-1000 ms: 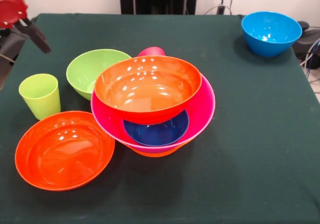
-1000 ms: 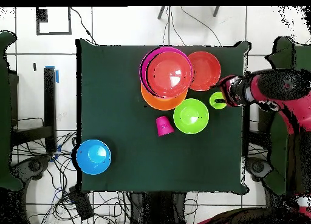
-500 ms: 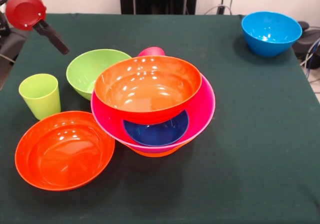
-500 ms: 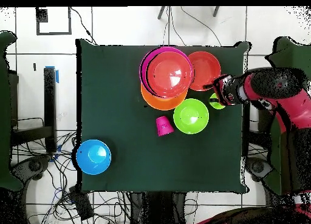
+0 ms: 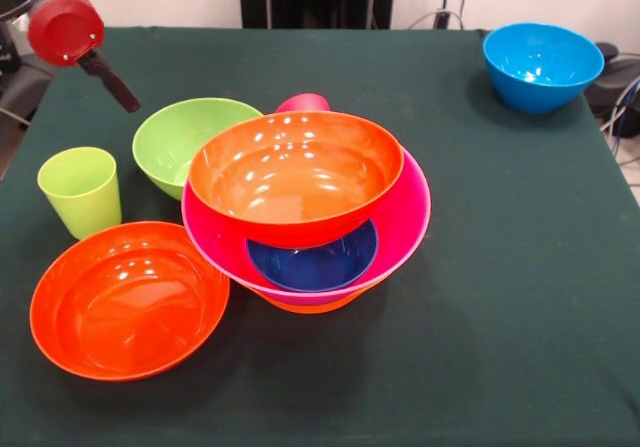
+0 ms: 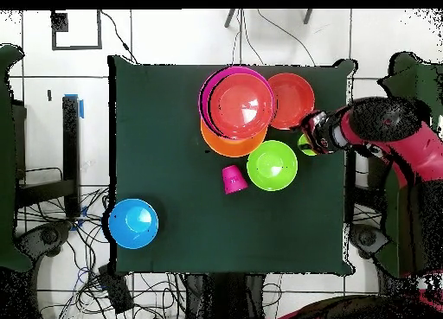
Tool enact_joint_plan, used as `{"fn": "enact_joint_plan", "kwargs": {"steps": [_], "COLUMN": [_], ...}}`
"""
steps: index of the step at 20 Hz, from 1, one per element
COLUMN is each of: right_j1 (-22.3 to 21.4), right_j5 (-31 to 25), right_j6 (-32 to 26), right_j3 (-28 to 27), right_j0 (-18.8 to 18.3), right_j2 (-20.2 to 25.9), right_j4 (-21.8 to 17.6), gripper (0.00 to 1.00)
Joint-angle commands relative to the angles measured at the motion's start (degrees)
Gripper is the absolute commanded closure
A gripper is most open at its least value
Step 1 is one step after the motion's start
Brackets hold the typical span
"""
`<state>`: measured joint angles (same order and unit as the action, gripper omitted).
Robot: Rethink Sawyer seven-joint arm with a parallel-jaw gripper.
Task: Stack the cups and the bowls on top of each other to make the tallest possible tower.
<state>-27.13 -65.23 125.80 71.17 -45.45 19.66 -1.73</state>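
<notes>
The tower [image 5: 305, 202] stands mid-table: a red-orange bowl [image 5: 295, 172] lies tilted in the big pink bowl [image 5: 405, 217], a small dark blue bowl [image 5: 315, 262] shows inside the pink one, and an orange bowl [image 5: 310, 305] sits underneath. In the overhead view the tower [image 6: 236, 106] is at the top centre. A pink cup [image 5: 302, 101] [image 6: 234, 179] lies on its side behind it. The green bowl [image 5: 185, 137] [image 6: 272, 165], the lime cup [image 5: 80, 189] [image 6: 304, 147] and a shallow red-orange bowl [image 5: 128, 297] [image 6: 294, 98] stand apart. My gripper [image 5: 112, 82] [image 6: 311, 132] hangs above the table edge by the lime cup.
A light blue bowl [image 5: 542, 65] [image 6: 133, 222] stands alone in a far table corner. Cables and dark equipment [image 5: 615, 82] lie beyond that edge. The green cloth [image 5: 500, 297] shows bare beside the tower.
The gripper has come in from off the table's side towards the lime cup and green bowl. The bowls and cups have not moved.
</notes>
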Motion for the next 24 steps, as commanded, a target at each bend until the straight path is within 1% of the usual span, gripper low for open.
{"fn": "enact_joint_plan", "kwargs": {"steps": [1, 2, 3, 5, 7, 10, 11, 13, 14, 16, 17, 18, 22, 24], "right_j1": [-0.1, -0.9, -1.9, -1.9, -1.6, -1.0, -0.8, -0.8, -0.4, -1.0, -2.1, -2.4, -2.9, -3.1], "right_j5": [7.0, 9.3, 11.7, 12.4, 12.7, 12.7, 12.3, 12.3, 12.6, 12.4, 13.2, 13.7, 11.6, 11.7], "right_j6": [-4.6, 0.4, 8.0, 17.1, 18.2, 16.5, 15.8, 14.1, 12.6, 10.6, 9.5, 8.6, 4.3, 4.1], "right_j3": [-3.5, -3.2, -3.3, -3.6, -4.1, -4.2, -5.0, -4.9, -5.2, -4.6, -2.8, -2.4, -2.5, -2.9], "right_j0": [5.7, 7.1, 9.5, 11.8, 12.3, 12.3, 12.4, 12.1, 11.8, 11.6, 11.4, 11.3, 10.4, 10.5], "right_j2": [-1.7, -3.6, -7.0, -10.3, -11.3, -12.1, -12.2, -12.2, -11.8, -11.5, -11.3, -11.2, -10.6, -11.0], "right_j4": [-9.3, -9.9, -10.6, -8.5, -6.4, -4.1, -3.7, -3.2, -3.2, -3.0, -3.0, -3.2, -3.4, -3.9], "gripper": [0.0, 0.0, 0.0, 0.0, 0.0, 0.0, 0.0, 0.0, 0.0, 0.0, 0.0, 0.0, 0.0, 0.0]}}
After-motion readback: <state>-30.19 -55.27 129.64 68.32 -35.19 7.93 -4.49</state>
